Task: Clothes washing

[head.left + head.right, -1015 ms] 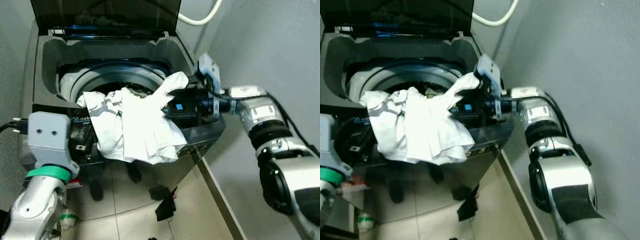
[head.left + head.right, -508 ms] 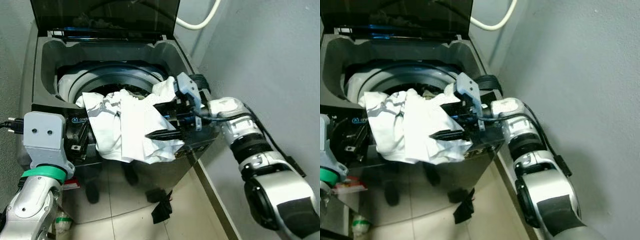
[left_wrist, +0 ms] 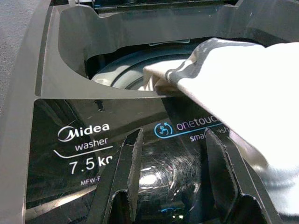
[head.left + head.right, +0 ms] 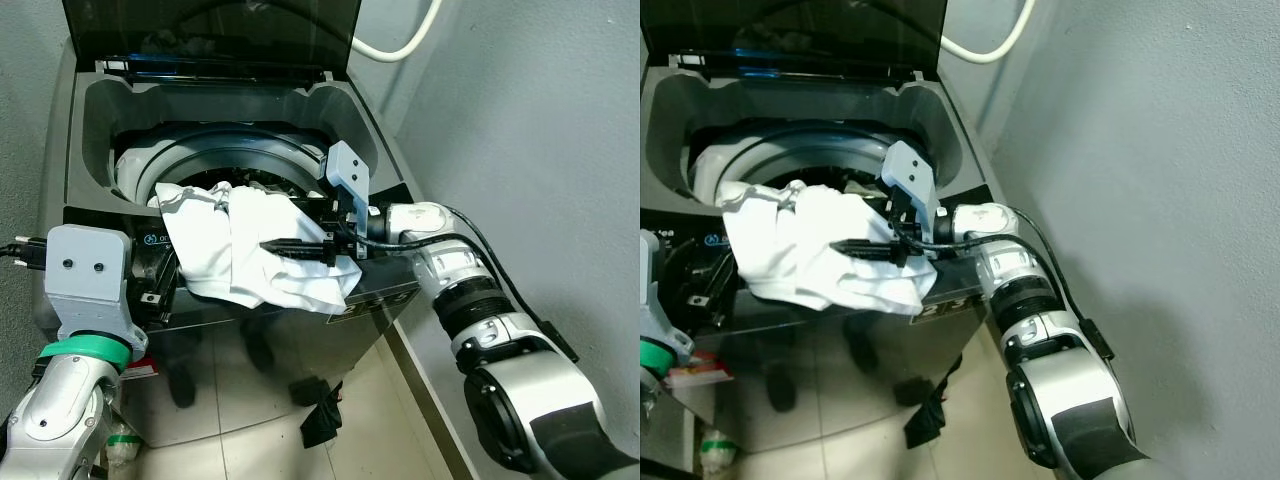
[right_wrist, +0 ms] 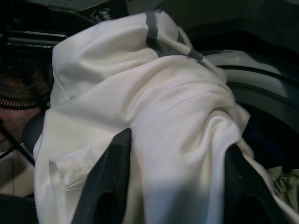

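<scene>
Straddling a fold of the white garment [image 4: 250, 250] draped over the washer's front rim [image 4: 110, 215], the right gripper [image 4: 290, 247] is spread; drum opening lies just behind.

Plain grey wall [image 4: 520, 120] filling the 3 o'clock side, another grey wall [image 4: 25, 60] at 9 o'clock, pale tiled floor [image 4: 380, 430] at 6 o'clock, light skirting strip [image 4: 425, 400] along the wall's foot, white hose [image 4: 400, 45] curving at 12 o'clock, dark scrap [image 4: 322, 425] on the tiles
</scene>
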Controlling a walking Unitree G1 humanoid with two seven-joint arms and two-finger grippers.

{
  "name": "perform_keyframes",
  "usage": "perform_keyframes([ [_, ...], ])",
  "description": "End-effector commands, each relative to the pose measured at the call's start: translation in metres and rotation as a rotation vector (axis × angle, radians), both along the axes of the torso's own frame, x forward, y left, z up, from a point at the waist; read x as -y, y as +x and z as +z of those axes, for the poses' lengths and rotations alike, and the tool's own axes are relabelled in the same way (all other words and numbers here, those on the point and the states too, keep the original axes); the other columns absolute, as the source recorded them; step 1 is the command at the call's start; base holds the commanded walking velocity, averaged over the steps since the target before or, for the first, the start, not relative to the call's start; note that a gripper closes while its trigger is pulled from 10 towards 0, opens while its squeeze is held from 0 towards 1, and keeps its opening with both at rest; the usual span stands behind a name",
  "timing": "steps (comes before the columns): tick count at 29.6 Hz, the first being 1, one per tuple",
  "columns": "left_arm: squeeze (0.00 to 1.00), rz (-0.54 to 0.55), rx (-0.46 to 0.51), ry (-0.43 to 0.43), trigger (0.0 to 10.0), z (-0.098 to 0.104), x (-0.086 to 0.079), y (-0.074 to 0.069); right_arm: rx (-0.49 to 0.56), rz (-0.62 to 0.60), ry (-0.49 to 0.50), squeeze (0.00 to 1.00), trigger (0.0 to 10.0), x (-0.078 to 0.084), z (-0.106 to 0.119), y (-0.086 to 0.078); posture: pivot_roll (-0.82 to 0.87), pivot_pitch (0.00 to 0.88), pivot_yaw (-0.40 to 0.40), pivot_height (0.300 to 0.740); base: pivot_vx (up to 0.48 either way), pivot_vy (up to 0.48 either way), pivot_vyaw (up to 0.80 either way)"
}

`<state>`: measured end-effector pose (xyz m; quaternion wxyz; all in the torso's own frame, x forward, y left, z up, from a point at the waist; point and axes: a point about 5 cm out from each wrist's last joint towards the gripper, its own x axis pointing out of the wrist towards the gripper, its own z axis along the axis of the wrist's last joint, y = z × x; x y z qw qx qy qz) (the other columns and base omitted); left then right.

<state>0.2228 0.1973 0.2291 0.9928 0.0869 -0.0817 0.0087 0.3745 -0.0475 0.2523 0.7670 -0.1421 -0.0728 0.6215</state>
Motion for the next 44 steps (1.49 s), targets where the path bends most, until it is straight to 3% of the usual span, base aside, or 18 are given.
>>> perform_keyframes([
  [1, 0.00, 0.000, -0.035, -0.008, 10.0, -0.006, 0.000, -0.001, -0.018, -0.018, 0.018, 0.00, 0.0, 0.004, -0.004, 0.001, 0.16, 0.116, -0.164, 0.740, 0.000, 0.000, 0.00],
  [5, 0.00, 0.006, -0.035, -0.005, 10.0, -0.006, -0.001, 0.000, 0.000, -0.170, 0.074, 0.00, 0.0, -0.006, 0.012, 0.013, 0.16, 0.117, -0.168, 0.740, 0.000, 0.000, 0.00],
  [8, 0.00, 0.005, -0.032, -0.008, 10.0, -0.006, 0.000, 0.002, 0.040, -0.351, 0.223, 0.00, 0.0, -0.016, 0.052, 0.024, 0.16, 0.118, -0.166, 0.740, 0.000, 0.000, 0.00],
  [9, 0.00, 0.001, -0.031, -0.008, 10.0, -0.005, 0.001, 0.003, 0.045, -0.427, 0.307, 0.00, 0.0, -0.016, 0.071, 0.027, 0.16, 0.119, -0.161, 0.740, 0.000, 0.000, 0.00],
  [10, 0.00, 0.001, -0.031, -0.008, 10.0, -0.005, 0.001, 0.003, 0.045, -0.427, 0.307, 0.00, 0.0, -0.016, 0.071, 0.027, 0.16, 0.119, -0.161, 0.740, 0.000, 0.000, 0.00],
  [12, 0.00, -0.006, -0.030, -0.006, 10.0, -0.005, 0.002, 0.005, 0.055, -0.609, 0.500, 0.00, 0.0, -0.004, 0.113, 0.032, 0.16, 0.119, -0.160, 0.740, 0.000, 0.000, 0.00],
  [17, 0.00, -0.010, -0.030, -0.005, 10.0, -0.005, 0.002, 0.006, 0.064, -0.731, 0.630, 0.00, 0.0, 0.009, 0.141, 0.033, 0.16, 0.117, -0.160, 0.740, 0.000, 0.000, 0.00],
  [18, 0.00, -0.011, -0.030, -0.004, 10.0, -0.005, 0.002, 0.006, 0.069, -0.762, 0.664, 0.00, 10.0, 0.014, 0.149, 0.033, 0.16, 0.117, -0.160, 0.740, 0.000, 0.000, 0.00],
  [22, 0.00, -0.013, -0.028, -0.003, 10.0, -0.005, 0.002, 0.007, 0.076, -0.689, 0.655, 0.00, 10.0, 0.013, 0.161, 0.029, 0.15, 0.104, -0.159, 0.740, 0.000, 0.000, 0.00],
  [24, 0.00, -0.020, -0.027, -0.003, 10.0, -0.006, 0.003, 0.009, 0.067, -0.612, 0.504, 0.00, 10.0, 0.004, 0.146, 0.030, 0.15, 0.093, -0.148, 0.740, 0.000, 0.000, 0.00],
  [25, 0.00, -0.020, -0.027, -0.003, 10.0, -0.006, 0.003, 0.009, 0.067, -0.612, 0.504, 0.00, 10.0, 0.004, 0.146, 0.030, 0.15, 0.093, -0.148, 0.740, 0.000, 0.000, 0.00],
  [26, 0.00, -0.029, -0.026, -0.003, 10.0, -0.005, 0.005, 0.012, 0.038, -0.580, 0.361, 1.00, 10.0, 0.000, 0.124, 0.033, 0.15, 0.093, -0.148, 0.740, 0.000, 0.000, 0.00],
  [27, 0.00, -0.035, -0.026, -0.003, 10.0, -0.005, 0.006, 0.013, 0.012, -0.569, 0.271, 1.00, 10.0, -0.003, 0.108, 0.035, 0.15, 0.093, -0.148, 0.740, 0.000, 0.000, 0.00],
  [29, 0.00, -0.035, -0.026, -0.003, 10.0, -0.005, 0.006, 0.013, 0.012, -0.569, 0.271, 1.00, 10.0, -0.003, 0.108, 0.035, 0.15, 0.093, -0.148, 0.740, 0.000, 0.000, 0.00],
  [30, 0.00, -0.041, -0.025, -0.002, 10.0, -0.005, 0.007, 0.015, -0.008, -0.555, 0.219, 1.00, 10.0, -0.004, 0.096, 0.036, 0.15, 0.090, -0.138, 0.740, 0.000, 0.000, 0.00],
  [32, 0.00, -0.058, -0.021, -0.001, 10.0, -0.003, 0.007, 0.018, -0.069, -0.532, 0.243, 0.00, 10.0, -0.001, 0.088, 0.036, 0.15, 0.081, -0.115, 0.740, 0.000, 0.000, 0.00],
  [37, 0.00, -0.080, -0.016, -0.005, 10.0, -0.002, 0.008, 0.021, -0.107, -0.537, 0.311, 0.00, 10.0, 0.011, 0.091, 0.038, 0.14, 0.072, -0.100, 0.740, 0.000, 0.000, 0.00],
  [44, 0.00, -0.106, -0.008, 0.006, 10.0, 0.001, 0.013, 0.032, -0.110, -0.637, 0.433, 0.00, 10.0, 0.044, 0.102, 0.043, 0.13, 0.059, -0.075, 0.740, 0.000, 0.000, 0.00],
])
